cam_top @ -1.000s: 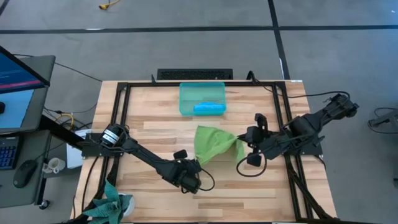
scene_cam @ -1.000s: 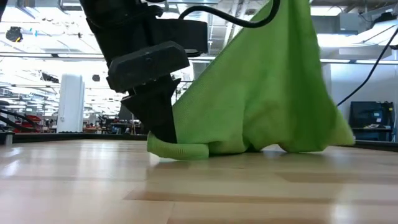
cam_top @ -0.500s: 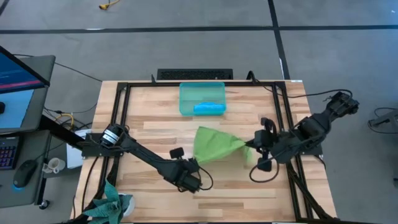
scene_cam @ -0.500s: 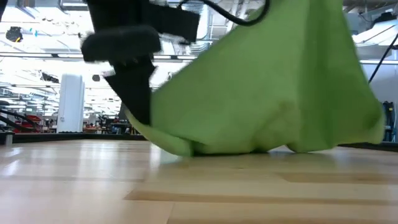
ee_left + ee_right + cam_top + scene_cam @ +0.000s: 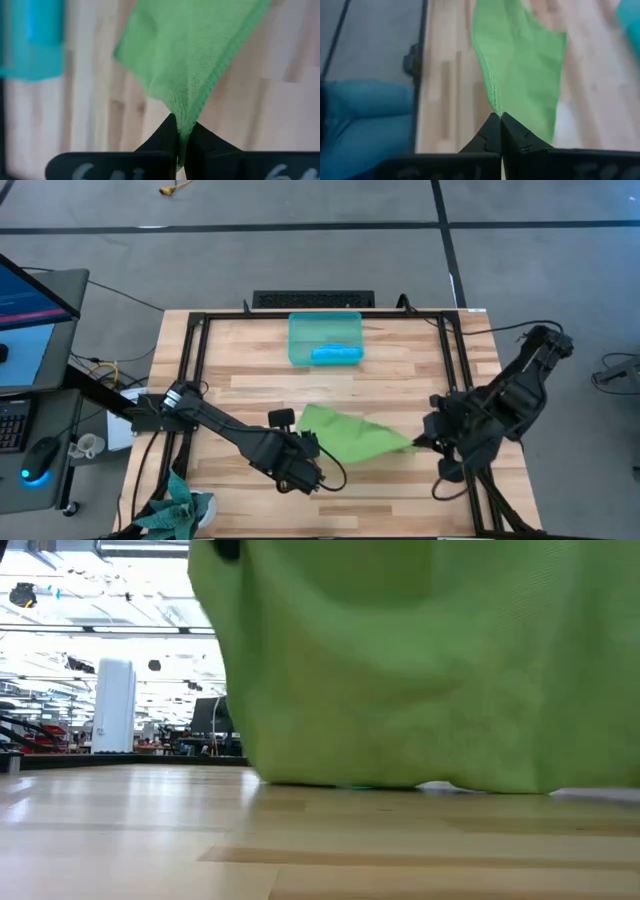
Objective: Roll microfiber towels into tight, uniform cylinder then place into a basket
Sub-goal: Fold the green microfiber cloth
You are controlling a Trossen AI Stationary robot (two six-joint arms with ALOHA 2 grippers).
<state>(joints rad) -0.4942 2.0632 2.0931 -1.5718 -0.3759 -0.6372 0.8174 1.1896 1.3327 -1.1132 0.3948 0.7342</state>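
Note:
The lime green microfiber towel (image 5: 352, 435) is stretched between my two grippers over the table's near middle. It fills the upper middle and right of the low view (image 5: 420, 660). My left gripper (image 5: 312, 448) is shut on its left corner and my right gripper (image 5: 420, 443) on its right corner. The teal basket (image 5: 298, 330) stands at the table's far middle. A rolled sky blue towel (image 5: 336, 354) lies in it along the near wall. My left gripper pinches a corner of the green towel (image 5: 182, 117) between its two fingers, coming steeply from above. The cloth fans out from the fingertips and hangs below them. My right gripper pinches another corner by its hemmed edge (image 5: 496, 107) between its two fingers, slanting down from the table's right. The towel's lower edge (image 5: 400, 782) hangs down at table level; whether it touches the wood I cannot tell.
A black frame (image 5: 195, 370) runs around the wooden table top. A darker teal-green cloth (image 5: 180, 510) hangs at the near left corner. A monitor, a keyboard and a mouse stand off the table's left side.
My left gripper has shut on the towel's corner at the table and risen with it. My right gripper has gone toward the table's right and near edges with its corner. The towel, bunched and draped before, is now spread out between the two.

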